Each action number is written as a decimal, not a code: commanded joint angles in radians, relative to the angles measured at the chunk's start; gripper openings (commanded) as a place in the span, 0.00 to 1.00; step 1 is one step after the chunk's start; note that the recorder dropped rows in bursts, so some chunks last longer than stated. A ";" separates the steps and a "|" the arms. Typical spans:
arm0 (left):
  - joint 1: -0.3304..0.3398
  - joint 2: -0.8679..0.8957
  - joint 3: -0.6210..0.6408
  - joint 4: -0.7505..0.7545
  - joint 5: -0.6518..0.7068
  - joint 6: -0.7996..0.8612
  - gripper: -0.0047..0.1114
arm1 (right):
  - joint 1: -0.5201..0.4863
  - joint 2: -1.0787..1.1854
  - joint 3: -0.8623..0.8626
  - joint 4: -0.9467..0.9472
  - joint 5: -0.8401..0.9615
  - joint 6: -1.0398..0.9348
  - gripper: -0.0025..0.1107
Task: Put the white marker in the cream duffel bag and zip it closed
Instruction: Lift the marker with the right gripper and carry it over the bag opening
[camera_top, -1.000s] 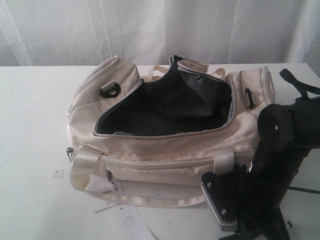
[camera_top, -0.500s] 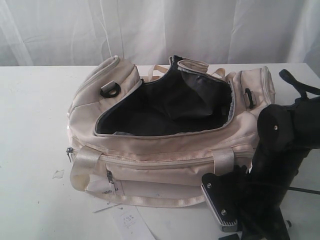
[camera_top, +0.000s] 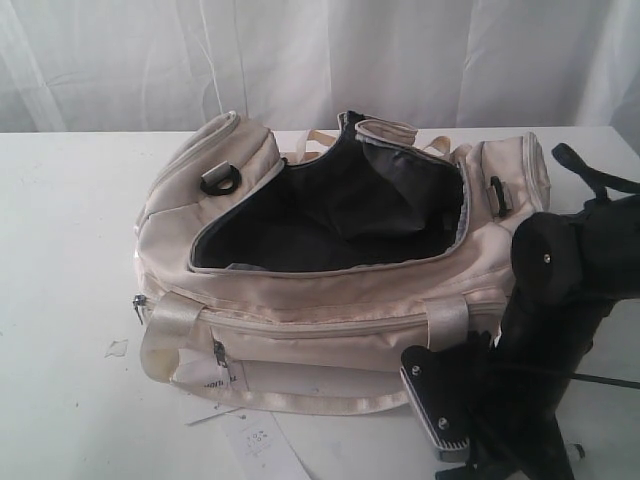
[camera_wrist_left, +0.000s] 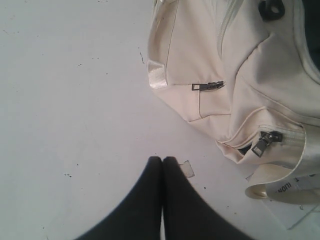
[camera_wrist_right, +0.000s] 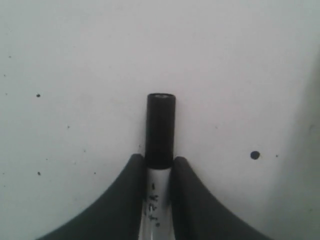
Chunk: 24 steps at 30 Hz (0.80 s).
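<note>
Right now your right gripper (camera_wrist_right: 159, 167) clamps the white marker (camera_wrist_right: 160, 125) by the barrel, cap clear, near-right of the cream duffel bag (camera_top: 330, 315). Its mouth gapes, presumably for the drop. Your left gripper (camera_wrist_left: 162, 165): fingers together, empty.

A white table (camera_top: 60, 250), marked with small dark specks, is backed by a pale, softly lit curtain (camera_top: 300, 60) hung in folds.

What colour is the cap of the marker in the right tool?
Black cap on the white marker; clearest in the right wrist view.
</note>
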 joint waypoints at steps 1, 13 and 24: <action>-0.005 -0.002 0.006 -0.015 0.005 0.003 0.04 | 0.002 -0.017 -0.001 0.001 -0.033 0.066 0.02; -0.005 -0.002 0.006 -0.015 0.003 0.018 0.04 | 0.002 -0.469 -0.065 0.156 0.311 0.486 0.02; -0.005 -0.002 0.006 -0.015 -0.005 0.018 0.04 | 0.002 -0.495 -0.123 0.366 -0.742 0.479 0.02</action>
